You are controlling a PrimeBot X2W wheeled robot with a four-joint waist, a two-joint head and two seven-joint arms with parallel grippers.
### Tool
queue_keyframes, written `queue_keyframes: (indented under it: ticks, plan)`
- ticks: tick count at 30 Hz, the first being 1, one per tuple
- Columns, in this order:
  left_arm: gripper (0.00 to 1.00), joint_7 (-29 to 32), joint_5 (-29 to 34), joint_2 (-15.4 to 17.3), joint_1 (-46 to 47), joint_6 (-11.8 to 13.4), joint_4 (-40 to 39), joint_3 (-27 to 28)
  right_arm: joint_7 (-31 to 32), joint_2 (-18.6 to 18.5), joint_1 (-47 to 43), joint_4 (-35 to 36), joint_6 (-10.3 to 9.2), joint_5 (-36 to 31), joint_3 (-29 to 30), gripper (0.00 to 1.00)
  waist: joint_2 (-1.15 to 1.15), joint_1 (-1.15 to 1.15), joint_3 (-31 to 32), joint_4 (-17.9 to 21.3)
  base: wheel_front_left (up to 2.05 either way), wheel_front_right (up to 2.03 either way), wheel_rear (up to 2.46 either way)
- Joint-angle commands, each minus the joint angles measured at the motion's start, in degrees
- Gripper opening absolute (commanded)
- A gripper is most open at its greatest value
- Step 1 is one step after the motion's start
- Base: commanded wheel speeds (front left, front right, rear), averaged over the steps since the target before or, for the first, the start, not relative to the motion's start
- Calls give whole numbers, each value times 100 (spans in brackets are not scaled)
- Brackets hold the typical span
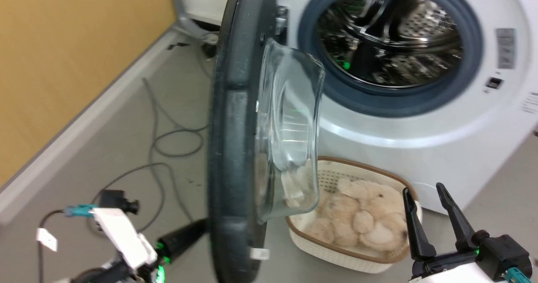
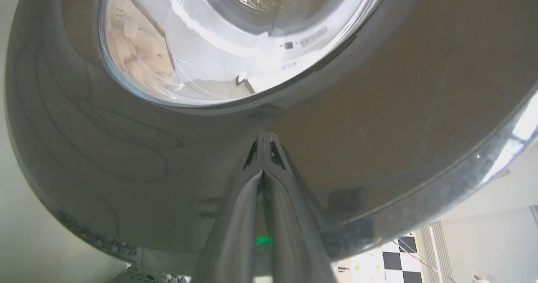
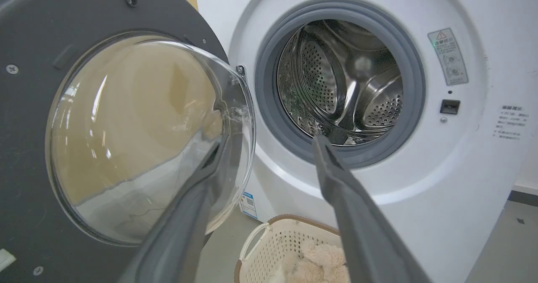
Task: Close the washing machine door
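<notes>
- Washing machine door half open, outer face against your left gripper's clenched, empty jaws.
- Right gripper jaws spread, idle.
- Step: push-shut. Next, likely: drive it onto washing machine until latched.

This is a robot lab staged as a laundry corner. A washing machine stands ahead of the right gripper. Loose cables lie beyond the left gripper, a checkerboard panel far off in the background.
</notes>
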State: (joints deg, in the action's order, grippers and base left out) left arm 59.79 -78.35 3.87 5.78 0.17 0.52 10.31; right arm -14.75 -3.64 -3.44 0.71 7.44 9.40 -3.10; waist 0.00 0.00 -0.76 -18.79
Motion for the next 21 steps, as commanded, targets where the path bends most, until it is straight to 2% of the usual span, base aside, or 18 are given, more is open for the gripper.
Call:
queue_keyframes:
  ticks: [1,5,8,15,21]
  plan:
    - [0,-8,-111,-64,-157,47,-149,-182,-25,13,-41,26,5,-13,4,100,0,0,-41,262,0,0,0]
    - [0,-255,-330,-93,-310,73,-314,-624,-25,-11,-17,37,5,-30,-4,100,0,0,-128,655,0,0,0]
    - [0,-654,-603,-96,-301,75,-296,-1028,-25,-34,12,51,5,-37,-11,100,0,0,-219,987,0,0,0]
    - [0,-1682,-964,-98,64,-104,66,-1835,-25,-41,133,100,5,-47,-16,100,0,0,-503,1877,0,0,0]
    - [0,-2535,-1058,-99,577,-312,490,-2266,-25,-8,220,117,5,-22,-53,100,0,0,-774,2721,0,0,0]
